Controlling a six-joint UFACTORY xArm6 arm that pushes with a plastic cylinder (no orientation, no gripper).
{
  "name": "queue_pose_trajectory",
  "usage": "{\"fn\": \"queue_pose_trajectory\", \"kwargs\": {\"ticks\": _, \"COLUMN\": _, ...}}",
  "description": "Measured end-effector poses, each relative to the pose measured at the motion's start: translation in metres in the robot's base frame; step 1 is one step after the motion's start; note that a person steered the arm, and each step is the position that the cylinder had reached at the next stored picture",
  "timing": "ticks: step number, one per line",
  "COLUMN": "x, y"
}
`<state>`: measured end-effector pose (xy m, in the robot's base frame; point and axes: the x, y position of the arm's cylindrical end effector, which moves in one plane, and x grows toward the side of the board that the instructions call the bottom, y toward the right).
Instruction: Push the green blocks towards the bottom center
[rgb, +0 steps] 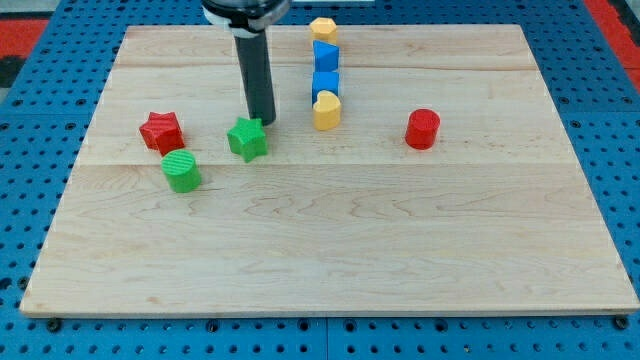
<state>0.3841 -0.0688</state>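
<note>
Nearest the camera the bench (330, 270) lies bare. Left of centre sit the green cylinder (182, 172) and green star (247, 139). My tip (267, 121) rests just behind the star's upper right, seemingly placed to drive it toward the bottom centre. No jaws exist here.

pale wood board (330, 240) — smooth, matt grain

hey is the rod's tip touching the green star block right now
Cannot tell. In the camera view my tip sits right at the upper right edge of the green star block, with no gap visible, but contact is not plain.
</note>
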Motion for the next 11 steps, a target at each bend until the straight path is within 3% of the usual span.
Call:
{"fn": "queue_pose_trajectory", "kwargs": {"ticks": 2, "x": 0.067, "y": -0.05}}
{"fn": "queue_pose_trajectory", "kwargs": {"ticks": 4, "x": 0.021, "y": -0.084}}
{"fn": "queue_pose_trajectory", "kwargs": {"ticks": 6, "x": 0.079, "y": -0.15}}
{"fn": "queue_pose_trajectory", "kwargs": {"ticks": 8, "x": 0.108, "y": -0.084}}
{"fn": "queue_pose_trajectory", "kwargs": {"ticks": 9, "x": 0.079, "y": -0.038}}
{"fn": "queue_pose_trajectory", "kwargs": {"ticks": 10, "x": 0.079, "y": 0.102}}
{"fn": "queue_pose_trajectory", "kwargs": {"ticks": 11, "x": 0.076, "y": 0.185}}
